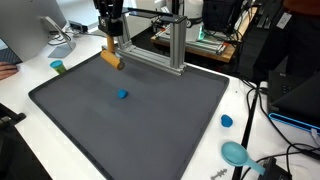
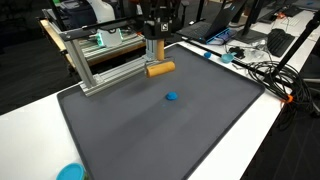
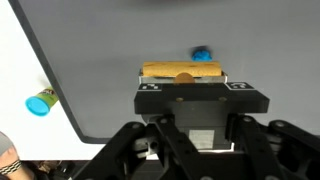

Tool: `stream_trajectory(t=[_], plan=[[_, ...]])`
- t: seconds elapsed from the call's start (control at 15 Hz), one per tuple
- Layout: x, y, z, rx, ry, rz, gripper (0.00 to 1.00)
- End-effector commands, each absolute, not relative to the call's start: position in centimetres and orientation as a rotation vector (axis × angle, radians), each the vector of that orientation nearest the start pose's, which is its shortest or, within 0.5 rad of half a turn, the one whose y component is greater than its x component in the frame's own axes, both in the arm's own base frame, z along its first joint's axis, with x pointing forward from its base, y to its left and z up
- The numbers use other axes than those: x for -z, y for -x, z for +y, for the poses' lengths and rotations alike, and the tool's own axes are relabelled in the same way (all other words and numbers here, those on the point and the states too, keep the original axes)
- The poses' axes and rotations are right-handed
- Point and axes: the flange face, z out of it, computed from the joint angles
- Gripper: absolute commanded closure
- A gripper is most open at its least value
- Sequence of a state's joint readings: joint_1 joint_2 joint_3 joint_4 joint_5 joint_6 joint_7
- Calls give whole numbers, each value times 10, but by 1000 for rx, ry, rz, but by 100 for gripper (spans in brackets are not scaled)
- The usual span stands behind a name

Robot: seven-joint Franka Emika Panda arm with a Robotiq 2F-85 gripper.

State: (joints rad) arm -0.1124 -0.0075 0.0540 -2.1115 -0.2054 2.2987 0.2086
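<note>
My gripper (image 1: pixel 111 46) hangs over the far corner of the dark grey mat (image 1: pixel 140 130), in front of the aluminium frame. It is shut on the upright handle of an orange-tan cylinder (image 1: pixel 112 60), which lies crosswise under the fingers well above the mat in both exterior views (image 2: pixel 160 69). In the wrist view the cylinder (image 3: pixel 180 72) shows past the black gripper body, which hides the fingertips. A small blue object (image 1: pixel 122 95) lies on the mat a short way off; it also shows in the other exterior view (image 2: pixel 172 97) and in the wrist view (image 3: pixel 202 54).
An aluminium frame (image 1: pixel 165 45) stands along the mat's far edge (image 2: pixel 100 60). A teal cup (image 1: pixel 58 67) stands on the white table beside the mat (image 3: pixel 41 102). A blue lump (image 1: pixel 227 121) and a teal scoop (image 1: pixel 236 153) lie beyond the opposite edge. Cables and monitors surround the table.
</note>
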Motion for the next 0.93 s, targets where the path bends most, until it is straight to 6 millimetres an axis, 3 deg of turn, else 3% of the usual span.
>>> stream_trajectory(t=[0.0,0.4,0.87], plan=[[-431,-563,-35,363,3246,196,78],[-397,-578,-30,372,3186,63,78],[-357,-586,-45,327,3136,8,78]])
